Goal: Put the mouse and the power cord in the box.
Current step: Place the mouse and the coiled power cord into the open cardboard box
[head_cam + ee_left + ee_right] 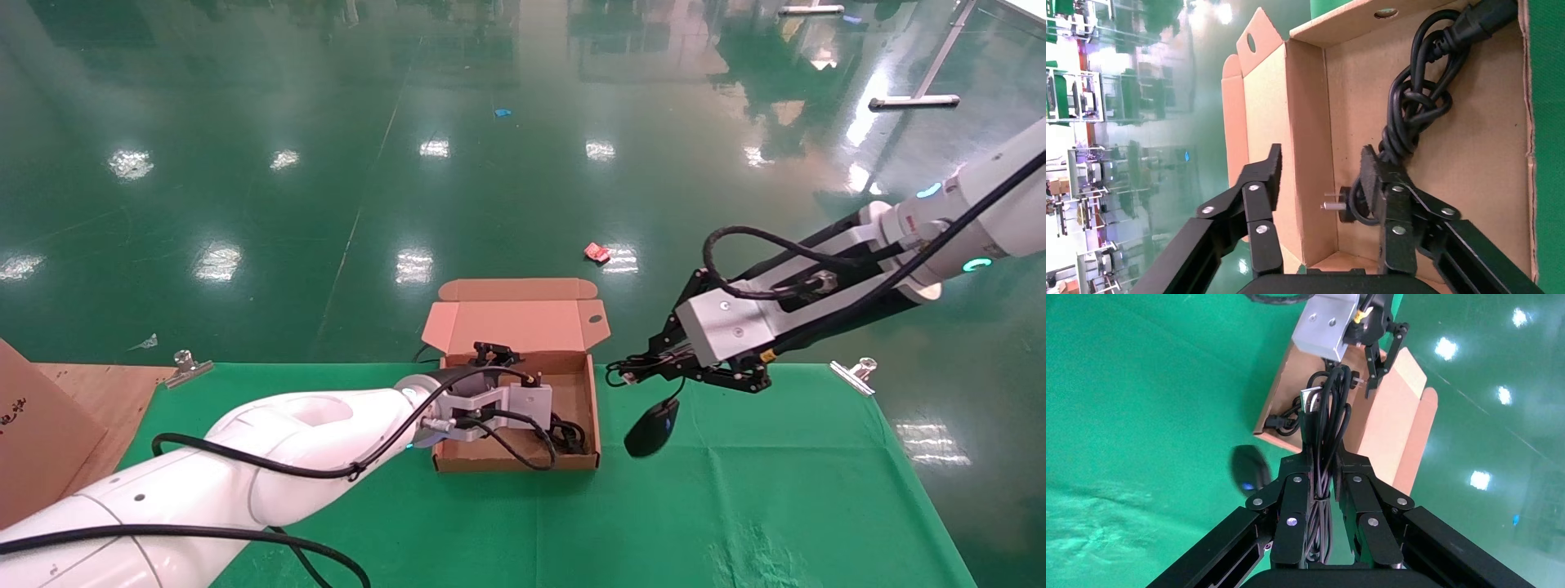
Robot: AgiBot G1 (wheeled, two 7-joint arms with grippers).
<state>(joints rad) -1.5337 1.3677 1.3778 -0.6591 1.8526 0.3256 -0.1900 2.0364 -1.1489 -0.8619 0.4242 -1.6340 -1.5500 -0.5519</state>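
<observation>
The brown box stands open on the green cloth, lid tilted back. The coiled power cord lies inside it, in the corner near the right wall. My left gripper is open at the box's back wall; in the left wrist view one finger is outside the wall and the other rests against the power cord near its plug. My right gripper is shut on the mouse's bundled thin cable. The black mouse dangles below it, just right of the box.
The green-clothed table ends at a back edge with a metal clip at each end. A cardboard piece on a wooden board sits at the far left. Beyond lies a glossy green floor with a red scrap.
</observation>
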